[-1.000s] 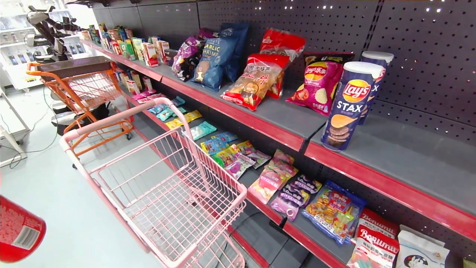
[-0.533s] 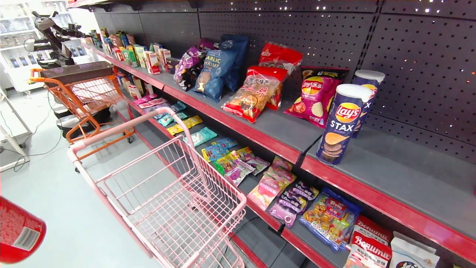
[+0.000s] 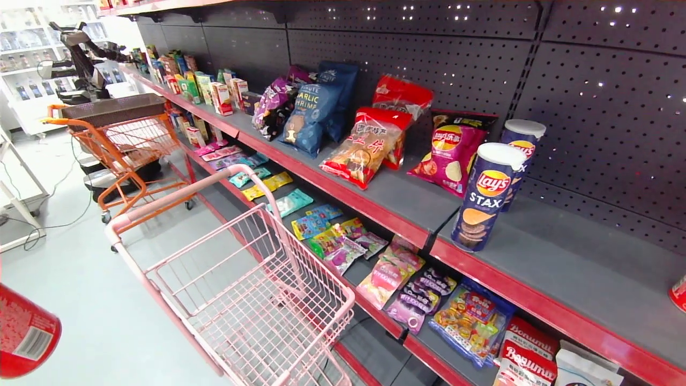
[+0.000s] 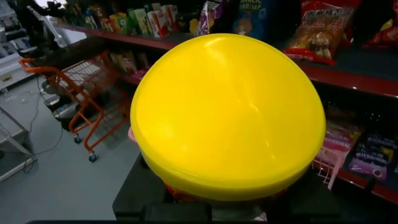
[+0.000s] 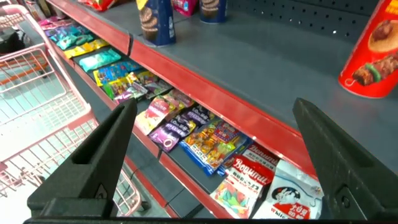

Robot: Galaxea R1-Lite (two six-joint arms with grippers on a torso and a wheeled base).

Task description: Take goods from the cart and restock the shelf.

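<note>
Left gripper (image 4: 211, 202) is clamped round the red can (image 4: 227, 115), yellow lid facing its camera. Right gripper (image 5: 211, 165) gapes wide, holding nothing.

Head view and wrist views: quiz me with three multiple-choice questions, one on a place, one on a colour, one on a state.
1. Where do the two dark blue cylindrical crisp tubes with white lids stand?
A. on a wooden table
B. on the upper grey shelf
C. in a fridge
2. What colour is the lid of the red cylindrical tube?
A. yellow
B. white
C. green
3. How are the right gripper's fingers?
A. shut on a bag
B. shut, empty
C. open, empty
B: both stand upright on its board. A: the left wrist view shows yellow. C: they are spread, nothing between.
</note>
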